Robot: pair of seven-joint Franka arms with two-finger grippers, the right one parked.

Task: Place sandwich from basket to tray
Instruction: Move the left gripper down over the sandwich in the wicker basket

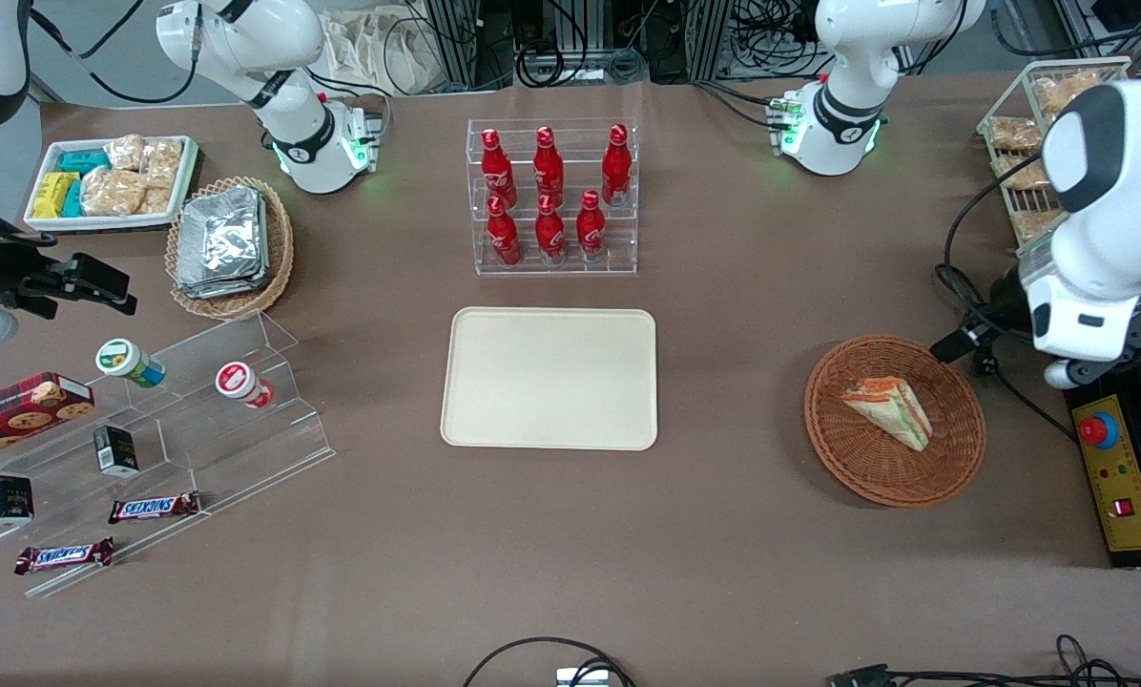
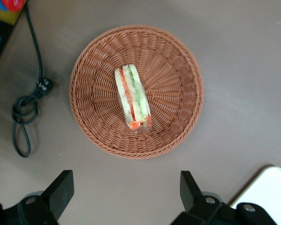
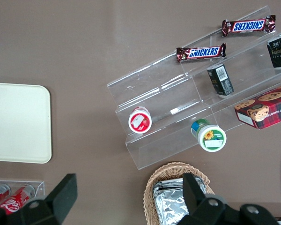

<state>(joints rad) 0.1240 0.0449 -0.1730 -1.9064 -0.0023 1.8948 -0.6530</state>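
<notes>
The sandwich [image 1: 890,410], a pale wedge with orange, red and green layers, lies in the round reddish-brown wicker basket [image 1: 852,463] toward the working arm's end of the table. The left wrist view looks down on the sandwich [image 2: 133,98] resting on its side near the middle of the basket [image 2: 173,84]. My gripper [image 2: 126,187] hangs open above bare tabletop just outside the basket's rim, its fingers [image 2: 61,187] wide apart with nothing between them. The cream tray [image 1: 549,378] lies flat at the table's middle; one corner of the tray [image 2: 271,192] shows beside the gripper.
A clear rack of red bottles [image 1: 553,196] stands just farther from the front camera than the tray. A black cable with plug [image 2: 28,108] lies beside the basket, near a yellow control box [image 1: 1114,468]. A stepped acrylic stand with snacks [image 1: 151,429] and an oval basket of foil packs [image 1: 230,243] sit toward the parked arm's end.
</notes>
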